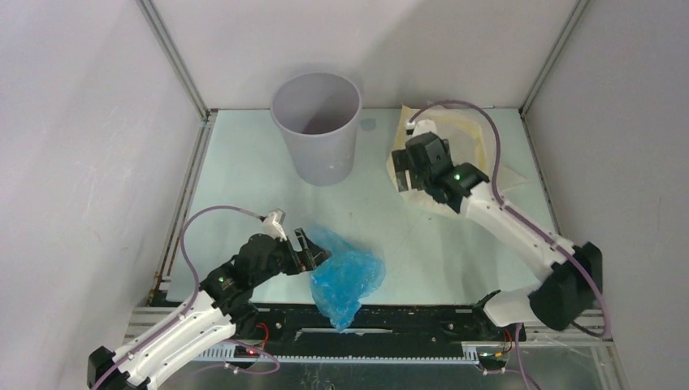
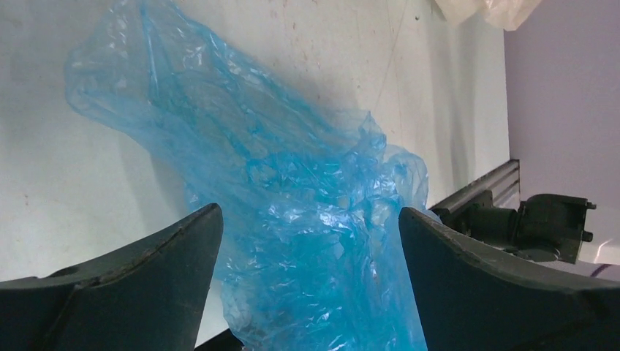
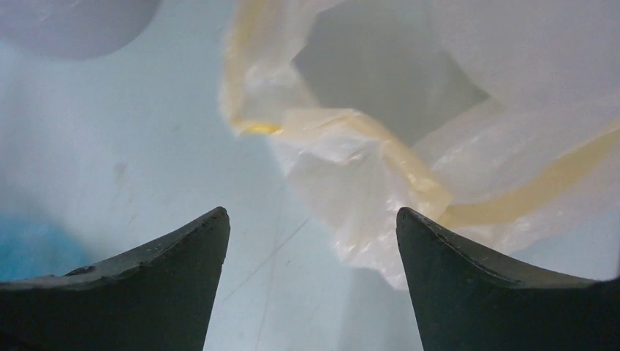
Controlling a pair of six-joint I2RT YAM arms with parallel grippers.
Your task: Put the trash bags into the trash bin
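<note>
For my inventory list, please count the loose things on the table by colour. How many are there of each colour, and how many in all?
Blue: 1, the blue bag
Pale yellow: 1, the pale yellow bag
Grey-lavender: 1, the trash bin
Total: 3

Crumpled blue bag by near edge; left end effector beside it; bin upright.

blurry trash bin cut off upper left, yellow bag half under right arm, blue bag cut off below
</note>
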